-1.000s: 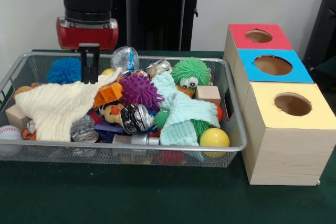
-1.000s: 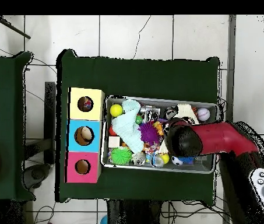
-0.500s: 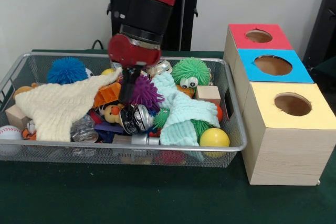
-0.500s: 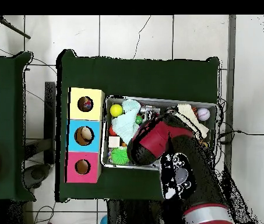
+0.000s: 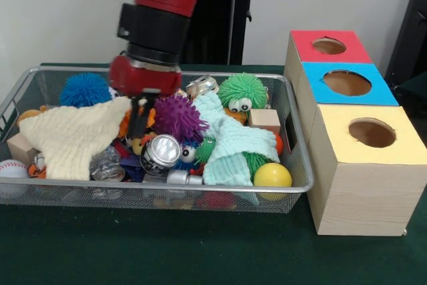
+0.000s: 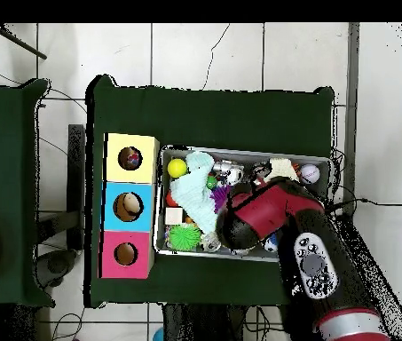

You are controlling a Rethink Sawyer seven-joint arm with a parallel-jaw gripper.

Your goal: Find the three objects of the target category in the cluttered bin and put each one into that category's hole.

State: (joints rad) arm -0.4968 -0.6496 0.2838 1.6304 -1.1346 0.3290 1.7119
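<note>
1. The gripper (image 5: 138,119) is down inside the wire bin (image 5: 293,125), its dark tip pushed in between the cream cloth (image 5: 70,137) and the purple spiky ball (image 5: 176,116) — it looks placed to dig at what lies under the top layer. It is together, the fingers showing below the red wrist, though from above the arm covers it altogether.

2. Which category is wanted I can't say from here. The likely candidates all sit in the bin: a shiny can (image 5: 161,151) just in front of the gripper, the purple spiky ball beside it, a green spiky ball with eyes (image 5: 243,91) farther along, a blue spiky ball (image 5: 85,89) at the back corner.

3. The three holed boxes stand in a row on the green counter (image 5: 200,251) just beside the bin — red box (image 5: 313,55), blue box (image 5: 373,91), yellow box (image 5: 360,178) (nearest the camera) — close enough, I'd judge, for a short carry.

4. What stands in the way is mostly cloth: the cream cloth drapes over one end, a mint-green cloth (image 5: 230,141) over the middle, each burying smaller pieces. A yellow ball (image 5: 272,175), a wooden block (image 5: 265,119) and a baseball (image 5: 12,169) crowd the edges, so a clean grasp may drag neighbours along.
</note>
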